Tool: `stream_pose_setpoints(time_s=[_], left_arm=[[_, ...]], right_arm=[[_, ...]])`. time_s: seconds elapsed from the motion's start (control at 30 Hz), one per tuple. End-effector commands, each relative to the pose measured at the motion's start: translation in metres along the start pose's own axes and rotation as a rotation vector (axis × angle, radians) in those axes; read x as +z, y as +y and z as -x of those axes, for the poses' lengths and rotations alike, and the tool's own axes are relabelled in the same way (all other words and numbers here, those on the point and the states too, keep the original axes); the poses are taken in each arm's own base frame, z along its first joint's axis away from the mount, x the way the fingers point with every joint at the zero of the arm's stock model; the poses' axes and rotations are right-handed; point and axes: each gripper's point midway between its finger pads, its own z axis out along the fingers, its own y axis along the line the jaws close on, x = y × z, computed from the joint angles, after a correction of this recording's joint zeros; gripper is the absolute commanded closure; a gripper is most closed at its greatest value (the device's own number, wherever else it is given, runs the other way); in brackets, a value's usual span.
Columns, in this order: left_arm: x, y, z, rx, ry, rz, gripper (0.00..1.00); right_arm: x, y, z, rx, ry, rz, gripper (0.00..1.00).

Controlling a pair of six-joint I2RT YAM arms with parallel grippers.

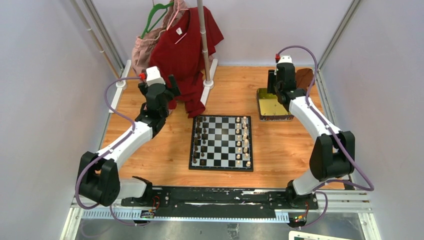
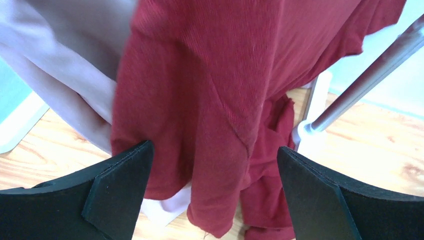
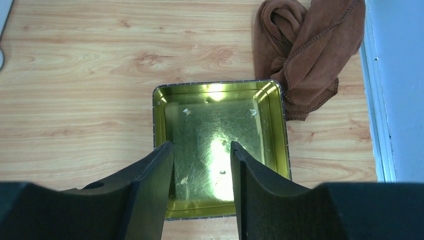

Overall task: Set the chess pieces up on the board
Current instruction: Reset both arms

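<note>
At far left, the left claw [image 2: 214, 151] is hanging wide open with nothing in it, facing a red shirt [image 2: 210, 75] that is draping from a rack [image 2: 360, 85]. It is moving not far from the board and is playing no part now. It is best kept off the cloth.

At the table's [image 1: 280, 150] middle, the board [image 1: 222, 145] is lying flat. Dark pieces [image 1: 198, 142] are lining its left two files and light pieces [image 1: 243, 142] its right two. They are too small to count or to check for order.

Further right, the right claw [image 3: 201, 150] is hovering above a gold tin [image 3: 220, 115], its fingers parted and gripping nothing. The tin floor is showing only glare and a few specks, with no piece visible. A brown rag [image 3: 305, 55] is lying just beside the tin's far right corner.

Judging by this, the setup is looking nearly or fully done, and the step in hand is probably a last check of the tin. To do it well, the claw should be rising straight up, clear of the rim. Any pass back toward the board should be staying high, so the standing rows are not getting knocked.
</note>
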Motion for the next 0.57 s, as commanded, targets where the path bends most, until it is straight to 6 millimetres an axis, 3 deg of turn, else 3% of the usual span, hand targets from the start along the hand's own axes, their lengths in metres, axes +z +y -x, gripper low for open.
stream_pose_setpoints(time_s=[0.0, 0.27, 0.53], left_arm=[[0.014, 0.010, -0.014, 0.038, -0.012, -0.022, 0.00], [0.025, 0.041, -0.050, 0.074, 0.024, 0.010, 0.00], [0.027, 0.047, -0.058, 0.075, 0.026, 0.019, 0.00]], right_arm=[[0.013, -0.011, 0.028, 0.050, -0.078, -0.036, 0.50], [0.027, -0.020, 0.018, 0.048, -0.067, -0.095, 0.49], [0.028, -0.017, 0.013, 0.066, -0.107, -0.074, 0.47]])
